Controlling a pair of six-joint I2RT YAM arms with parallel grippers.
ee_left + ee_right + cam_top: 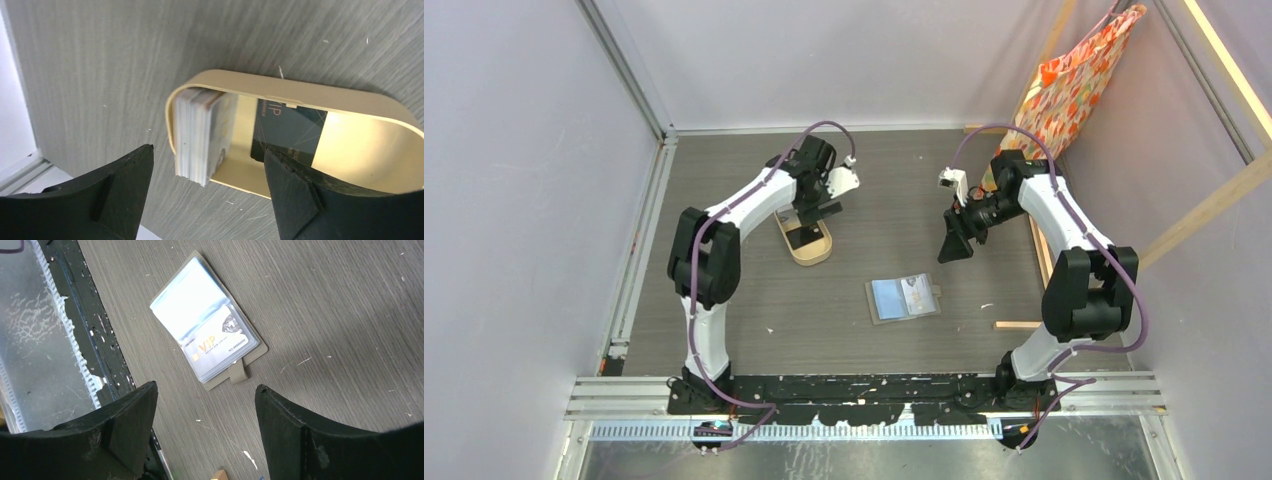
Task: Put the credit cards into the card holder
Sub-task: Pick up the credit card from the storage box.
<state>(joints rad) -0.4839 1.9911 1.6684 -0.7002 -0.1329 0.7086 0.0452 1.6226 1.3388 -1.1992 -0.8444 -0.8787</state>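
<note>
Left of the open grey-brown card holder [902,299], the left gripper [209,150] hangs wide open and empty over a tan oval tray [300,90] holding an on-edge stack of pale credit cards [192,135] and a black card [287,132] lettered "IP". The holder lies on the grey wood-grain table [754,180], a pale card [217,347] marked "VIP" in its clear sleeve [185,305]. Right of it the right gripper [205,390] hovers, jaws wide apart, empty.

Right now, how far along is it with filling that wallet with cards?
Done: one pale VIP card sits in a sleeve of the open card holder. In hand: nothing; the left end effector hangs open over the tan tray. Left: the card stack and a black card in that tray.
</note>
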